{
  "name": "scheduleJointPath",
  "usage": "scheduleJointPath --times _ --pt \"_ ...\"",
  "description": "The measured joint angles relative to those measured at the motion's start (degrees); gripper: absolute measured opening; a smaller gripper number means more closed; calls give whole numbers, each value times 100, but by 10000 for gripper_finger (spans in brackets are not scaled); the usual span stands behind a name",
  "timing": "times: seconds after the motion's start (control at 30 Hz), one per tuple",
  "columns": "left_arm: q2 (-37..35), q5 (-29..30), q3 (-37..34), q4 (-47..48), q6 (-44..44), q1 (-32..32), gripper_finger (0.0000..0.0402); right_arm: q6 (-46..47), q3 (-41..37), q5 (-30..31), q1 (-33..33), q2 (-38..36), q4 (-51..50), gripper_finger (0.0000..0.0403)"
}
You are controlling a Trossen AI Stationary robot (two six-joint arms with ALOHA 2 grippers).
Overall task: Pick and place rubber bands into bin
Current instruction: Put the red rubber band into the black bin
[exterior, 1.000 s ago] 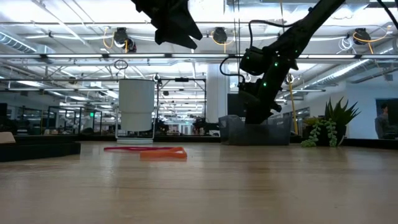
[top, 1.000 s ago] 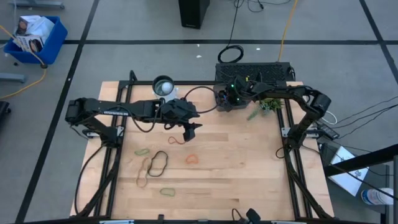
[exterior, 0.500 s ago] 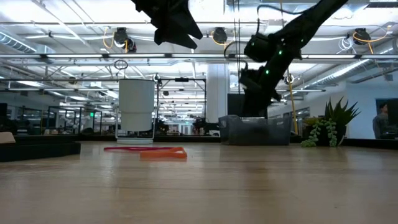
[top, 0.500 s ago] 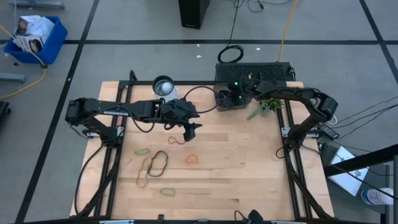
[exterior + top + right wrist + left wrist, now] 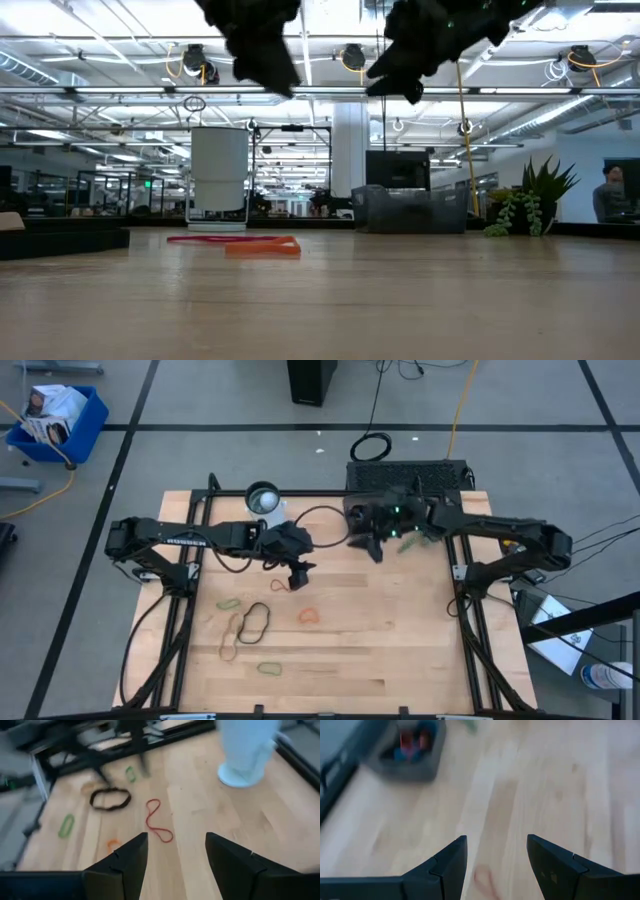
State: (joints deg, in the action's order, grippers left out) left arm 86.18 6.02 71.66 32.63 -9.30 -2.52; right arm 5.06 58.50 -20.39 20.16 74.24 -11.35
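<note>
Since a second ago the right gripper (image 5: 374, 550) has lifted out of the bin (image 5: 360, 520) and swung toward the table's middle, and the left gripper (image 5: 298, 578) has shifted slightly.

From above, the bin sits at 12 o'clock of the wooden table (image 5: 400, 630), with a keyboard (image 5: 408, 475) behind it and a small plant (image 5: 428, 532) at its 3 o'clock. A white cup (image 5: 264, 497) stands toward 11 o'clock. The right gripper hovers just at 6 o'clock of the bin, fingers spread and empty. The left gripper hangs over a red rubber band (image 5: 283, 583), fingers apart, holding nothing. More rubber bands lie at its 7 o'clock: a black loop (image 5: 255, 621), an orange one (image 5: 308, 615), tan ones (image 5: 232, 638) and green ones (image 5: 268, 669).

At table height, both grippers hang high, clear of the wood; the cup (image 5: 219, 180) stands left of centre, the bin (image 5: 408, 210) right of it, the plant (image 5: 525, 200) farther right. An orange band (image 5: 262, 247) lies flat in front.

The left wrist view shows its spread fingers (image 5: 447, 865) over the red band on the wood, with the bin (image 5: 410, 750) holding coloured bands far ahead.

The right wrist view shows open fingers (image 5: 227, 860), the red band (image 5: 157, 822), black loop (image 5: 110, 798) and cup (image 5: 247, 750) ahead.
</note>
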Motion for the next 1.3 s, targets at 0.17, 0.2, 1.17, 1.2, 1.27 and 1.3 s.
scheduleJointPath --times 0.17,0.2,1.17,1.2,1.27,1.3 --pt "281 2 -4 1037 -581 29 214 -646 0 842 -733 -37 -28 184" --pt "379 4 -4 1127 -626 51 214 -733 0 1016 -824 -32 -26 182" --pt "2425 -431 -4 1056 -1099 32 213 -724 -2 1456 -1027 -27 -704 171" --pt "2423 -445 -4 1057 -1090 11 213 -724 -2 1456 -1027 -27 -704 171" --pt "2423 -455 -4 1057 -1071 -27 213 -724 -2 1456 -1027 -27 -706 171" --pt "2432 -457 -4 1056 -1071 -44 213 -724 -2 1456 -1027 -27 -709 171"
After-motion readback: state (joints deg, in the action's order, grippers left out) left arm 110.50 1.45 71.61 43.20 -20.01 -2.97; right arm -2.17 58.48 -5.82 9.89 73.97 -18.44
